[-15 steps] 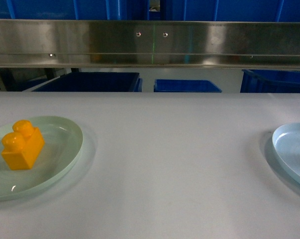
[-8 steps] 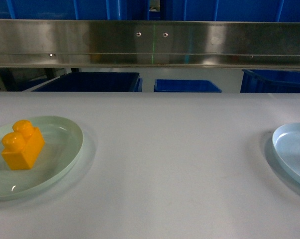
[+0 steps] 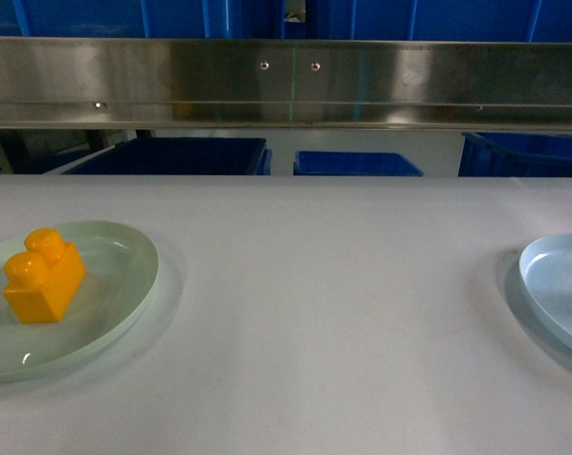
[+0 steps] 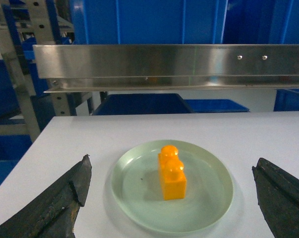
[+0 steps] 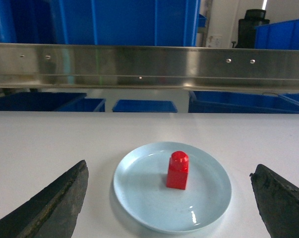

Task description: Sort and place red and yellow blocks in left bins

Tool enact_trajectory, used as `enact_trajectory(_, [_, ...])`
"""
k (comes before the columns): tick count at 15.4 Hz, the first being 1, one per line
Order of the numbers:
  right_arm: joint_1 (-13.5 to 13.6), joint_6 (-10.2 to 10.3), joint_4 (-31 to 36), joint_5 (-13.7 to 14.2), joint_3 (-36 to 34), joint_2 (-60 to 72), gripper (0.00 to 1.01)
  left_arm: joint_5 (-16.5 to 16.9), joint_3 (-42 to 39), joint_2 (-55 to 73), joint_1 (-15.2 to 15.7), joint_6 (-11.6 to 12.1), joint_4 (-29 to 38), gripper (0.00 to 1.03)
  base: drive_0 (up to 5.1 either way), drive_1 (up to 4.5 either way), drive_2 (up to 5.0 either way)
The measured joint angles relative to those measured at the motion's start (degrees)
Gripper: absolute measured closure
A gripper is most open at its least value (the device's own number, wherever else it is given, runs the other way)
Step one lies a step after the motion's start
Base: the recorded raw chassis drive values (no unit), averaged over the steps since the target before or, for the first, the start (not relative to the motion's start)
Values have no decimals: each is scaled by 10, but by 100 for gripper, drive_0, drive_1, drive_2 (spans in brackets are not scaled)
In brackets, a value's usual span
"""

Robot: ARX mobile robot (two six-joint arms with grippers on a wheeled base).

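Red block (image 5: 177, 170) outside head view, blue plate (image 3: 558, 292) cropped

A pale grey-white tabletop (image 3: 323, 313) carries two shallow round plates, well apart. The greenish plate (image 3: 115, 313) lies near its left edge, the light blue plate (image 3: 551, 284) at the right, partly cut off in the head view.

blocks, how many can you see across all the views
2. A yellow block stands on the pale green plate before the left gripper; a red block stands on the pale blue plate, cut off in the head view.
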Motion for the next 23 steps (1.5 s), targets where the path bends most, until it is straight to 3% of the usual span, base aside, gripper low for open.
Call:
enact_trajectory(2, [-28, 4, 91, -11, 30, 127, 3, 14, 28, 93, -8, 0, 74, 5, 0, 0, 0])
enact_trajectory(3, [-26, 19, 123, -28, 74, 203, 3, 26, 58, 158, -2, 0, 129, 5, 0, 0, 0])
enact_trajectory(4, [-10, 20, 150, -18, 130, 277, 3, 38, 95, 229, 2, 0, 181, 5, 0, 0, 0])
enact_trajectory(6, [-5, 21, 184, -17, 265, 454, 3, 43, 195, 401, -1, 5, 263, 5, 0, 0, 0])
enact_trajectory(9, [-5, 34, 122, -9, 433, 708, 3, 54, 347, 638, -22, 4, 195, 5, 0, 0, 0])
enact_trajectory(10, [-10, 33, 122, 6, 459, 769, 3, 38, 368, 699, -31, 7, 222, 5, 0, 0, 0])
enact_trajectory(13, [-34, 29, 153, 10, 446, 854, 3, 23, 351, 790, -36, 27, 293, 5, 0, 0, 0])
enact_trajectory(16, [-46, 26, 197, -7, 402, 859, 3, 40, 272, 790, -20, 26, 388, 5, 0, 0, 0])
enact_trajectory(17, [-46, 14, 225, -13, 380, 842, 3, 39, 261, 783, -20, 24, 403, 5, 0, 0, 0])
enact_trajectory(19, [-46, -5, 240, -13, 371, 831, 3, 40, 261, 782, -20, 23, 406, 5, 0, 0, 0])
enact_trajectory(23, [-46, -14, 257, -12, 371, 841, 3, 40, 261, 782, -20, 23, 406, 5, 0, 0, 0])
